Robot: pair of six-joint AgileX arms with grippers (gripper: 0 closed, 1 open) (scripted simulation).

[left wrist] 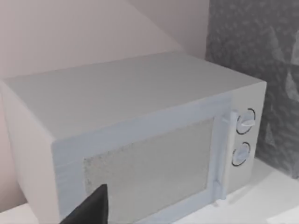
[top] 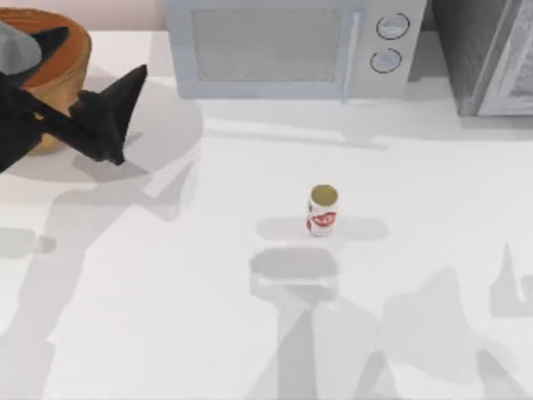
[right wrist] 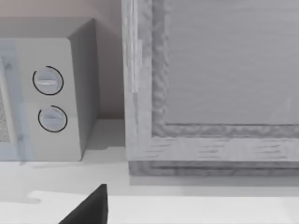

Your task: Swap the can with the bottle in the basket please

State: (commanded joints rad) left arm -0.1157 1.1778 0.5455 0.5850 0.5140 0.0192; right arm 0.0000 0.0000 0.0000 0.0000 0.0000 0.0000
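Note:
The can (top: 322, 210) stands upright near the middle of the table, white with a red label and a gold top. The orange-brown wicker basket (top: 71, 46) sits at the far left corner. My left arm reaches over it, and my left gripper (top: 131, 114) hangs just right of its rim, open with nothing between the fingers. One left fingertip (left wrist: 93, 207) shows in the left wrist view. A pale grey shape (top: 17, 46) lies over the basket beside the arm; I cannot tell if it is the bottle. One finger (right wrist: 91, 205) of my right gripper shows off-centre, so it is open.
A pale grey microwave (top: 283, 46) stands along the back edge, its two dials (top: 391, 27) at its right. A dark grey cabinet (top: 491, 50) fills the back right corner. Open tabletop surrounds the can.

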